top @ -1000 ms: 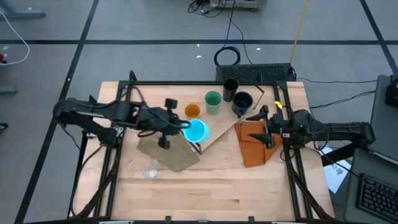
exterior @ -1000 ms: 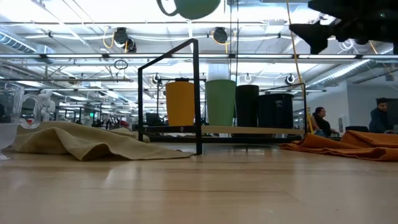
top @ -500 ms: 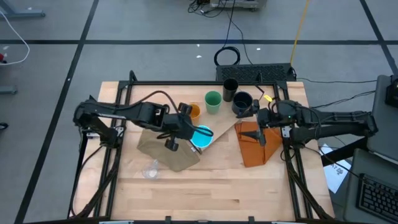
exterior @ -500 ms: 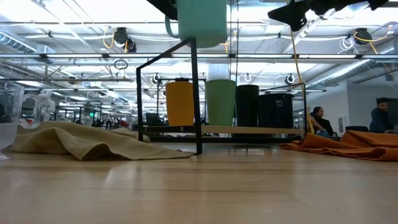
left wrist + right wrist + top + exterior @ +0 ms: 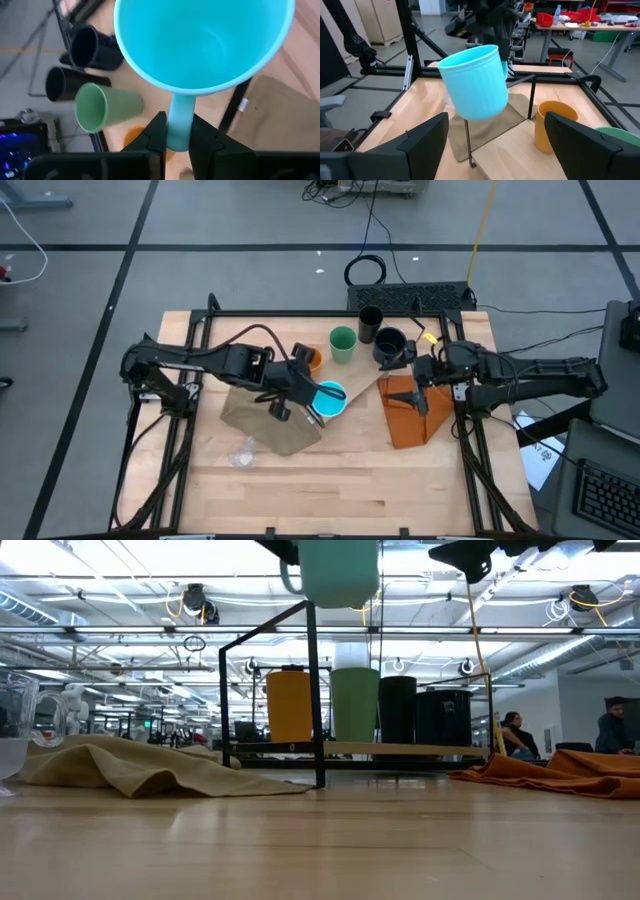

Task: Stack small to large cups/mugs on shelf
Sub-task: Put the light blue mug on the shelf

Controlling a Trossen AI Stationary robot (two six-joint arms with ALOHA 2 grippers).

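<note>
The cyan mug point(image 5: 327, 399) hangs above the shelf point(image 5: 350, 395), at five o'clock from the orange cup point(image 5: 309, 359). My left claw point(image 5: 176, 134) pinches only its handle; it could swing. My right claw point(image 5: 492, 131) gapes, empty.

An industrial lab hall: exposed ceiling trusses point(image 5: 120, 635), floor cables point(image 5: 372, 230), and workbenches point(image 5: 580, 25) behind.

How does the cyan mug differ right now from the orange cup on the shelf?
The cyan mug hangs in the air, held by its handle in the left end effector; the orange cup stands free on the shelf. The cyan mug is wider and has a handle; the orange cup is narrower with none. The cyan mug is slightly tilted; the orange cup is upright. Both have their mouths open upward.
</note>
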